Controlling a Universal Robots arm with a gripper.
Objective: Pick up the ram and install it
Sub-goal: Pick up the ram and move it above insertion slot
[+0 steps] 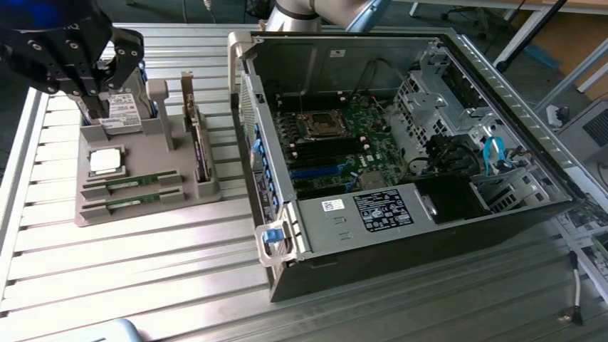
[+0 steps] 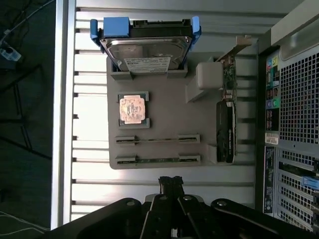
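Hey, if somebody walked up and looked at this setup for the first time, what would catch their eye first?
The open computer case, lying on its side with its motherboard exposed, dominates the exterior view's right. On that view's left sits a gray tray holding a hard drive, a processor and two ram sticks, with the black gripper hovering over it, shut and empty.

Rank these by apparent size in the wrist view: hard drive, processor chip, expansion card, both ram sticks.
1. hard drive, largest.
2. expansion card, seen edge-on.
3. processor chip.
4. ram stick nearer the chip and the other ram stick: alike, no ranking between them.
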